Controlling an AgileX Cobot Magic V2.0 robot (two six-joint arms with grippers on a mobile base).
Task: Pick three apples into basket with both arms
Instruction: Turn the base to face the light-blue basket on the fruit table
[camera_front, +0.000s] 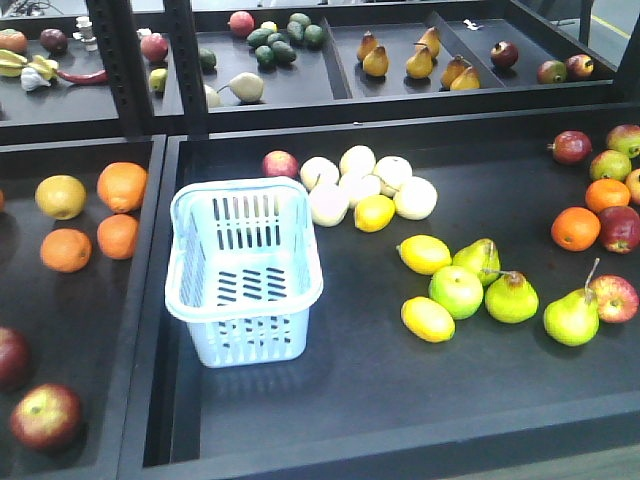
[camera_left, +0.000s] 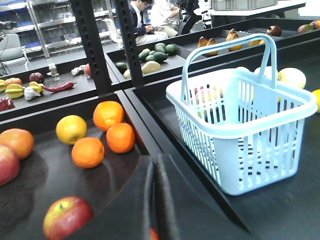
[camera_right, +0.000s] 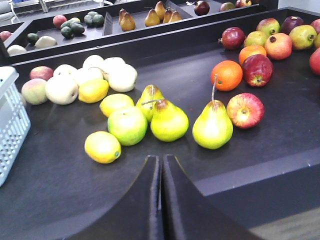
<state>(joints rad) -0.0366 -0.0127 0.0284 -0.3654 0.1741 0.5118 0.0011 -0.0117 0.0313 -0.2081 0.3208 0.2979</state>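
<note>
Black trays hold loose fruit; the basket (camera_front: 250, 340) stands empty in the middle tray. One red apple (camera_front: 45, 415) lies in the left tray, another apple (camera_front: 620, 228) far right. Left gripper (camera_left: 156, 165) and right gripper (camera_right: 161, 162) are closed, empty.

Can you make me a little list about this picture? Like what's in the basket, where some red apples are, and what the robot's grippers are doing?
basket: pale blue, standing upright, nothing inside
apples in basket: none yet
left gripper: shut, holding nothing
right gripper: shut, holding nothing
left-side red apple: in the tray left of the basket, close to the left gripper
right-side red apple: beside a pear, ahead of the right gripper
</note>
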